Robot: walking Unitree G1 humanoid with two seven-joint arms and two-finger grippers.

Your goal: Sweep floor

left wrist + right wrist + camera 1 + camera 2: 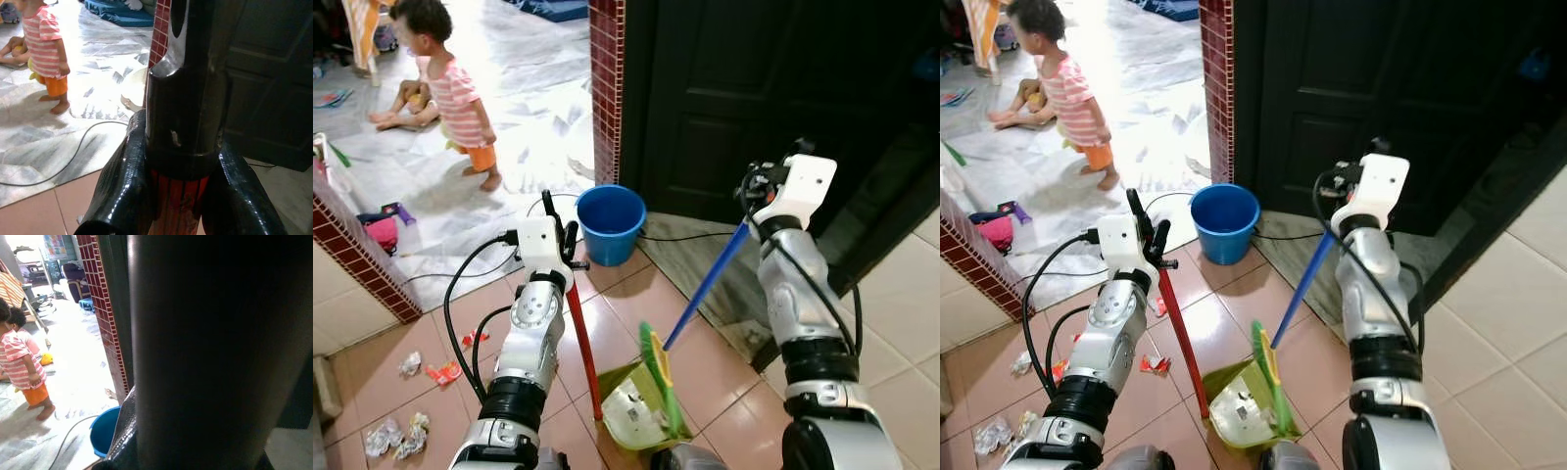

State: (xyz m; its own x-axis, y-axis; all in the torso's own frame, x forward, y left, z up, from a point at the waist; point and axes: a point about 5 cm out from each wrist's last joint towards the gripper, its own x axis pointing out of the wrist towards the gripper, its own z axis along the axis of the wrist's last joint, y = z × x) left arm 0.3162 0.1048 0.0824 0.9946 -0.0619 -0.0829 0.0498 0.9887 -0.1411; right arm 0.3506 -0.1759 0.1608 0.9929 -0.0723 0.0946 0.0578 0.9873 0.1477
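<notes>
I see the dustpan [631,411] standing on the floor [705,377] straight ahead of me, between my two arms. Its handle [582,338] rises up to my left end effector [558,230], whose fingers [122,186] clamp around it. The broom head [661,377] rests in the dustpan, and its stick [710,284] slants up to the right, to my right end effector [759,186]. Beyond the dustpan a bucket [610,222] sits on the floor beside a pillar [605,88], with a door [744,98] to its right. Scraps of litter [396,436] lie left of my left arm. Farther back on the left stands a person [450,93].
</notes>
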